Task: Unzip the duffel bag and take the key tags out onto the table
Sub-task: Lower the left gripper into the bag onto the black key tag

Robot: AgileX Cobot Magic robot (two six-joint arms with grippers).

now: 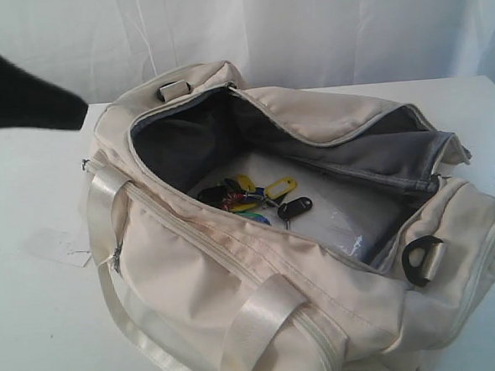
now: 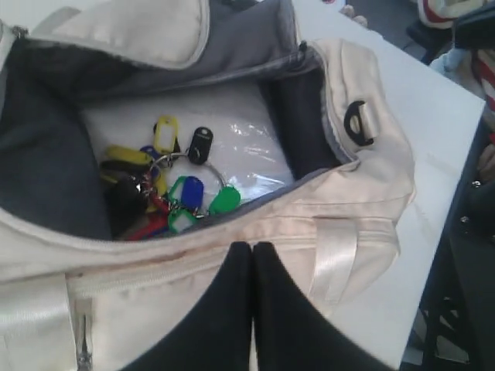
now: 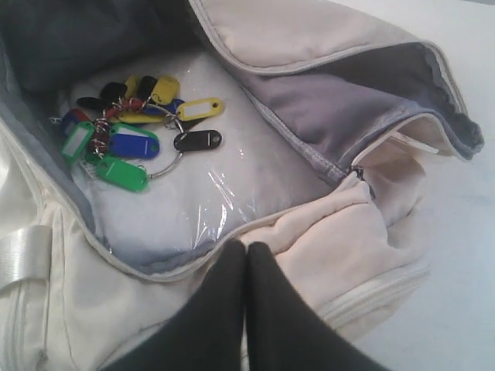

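Surrounding the key tags [image 1: 253,200]: duffel bag's [image 1: 237,295] grey lining [image 1: 178,143] and slumped flap [image 1: 327,113].

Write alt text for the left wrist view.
An unzipped cream duffel bag lies open on a white table, with a bunch of coloured key tags resting on its bottom. The left pincer, almost shut, fills the foreground at the bag's near side.

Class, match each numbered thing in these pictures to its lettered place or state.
1 cream fabric duffel bag
2 bunch of coloured plastic key tags
3 black plastic D-ring
4 flat white paper tag

A lying on the white table
B unzipped, gaping open
C on the bag's outer end
D lying inside the bag

Pairs: 1-B, 2-D, 3-C, 4-A
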